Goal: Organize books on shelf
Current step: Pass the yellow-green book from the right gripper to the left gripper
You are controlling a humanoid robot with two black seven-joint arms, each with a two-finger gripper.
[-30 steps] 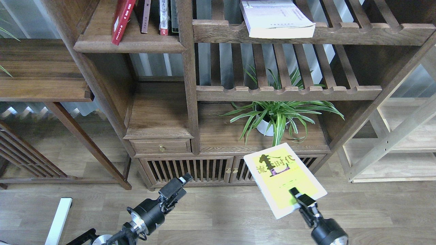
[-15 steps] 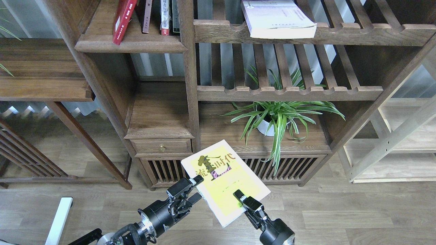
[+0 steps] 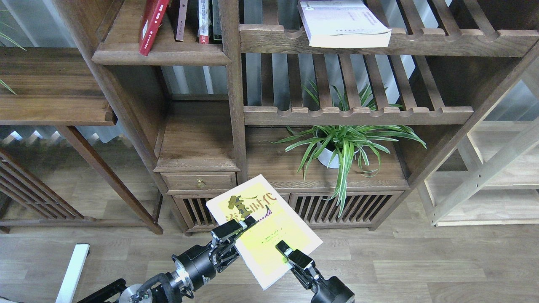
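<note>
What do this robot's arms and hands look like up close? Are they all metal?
Both arms are black with round, drum-like joints. The left hand ends in two blocky black fingers; behind it sits a silvery ring, and a black cable loops beside the arm. The right hand looks the same: black, boxy, with black-tipped fingers. What they are made of cannot be told.
</note>
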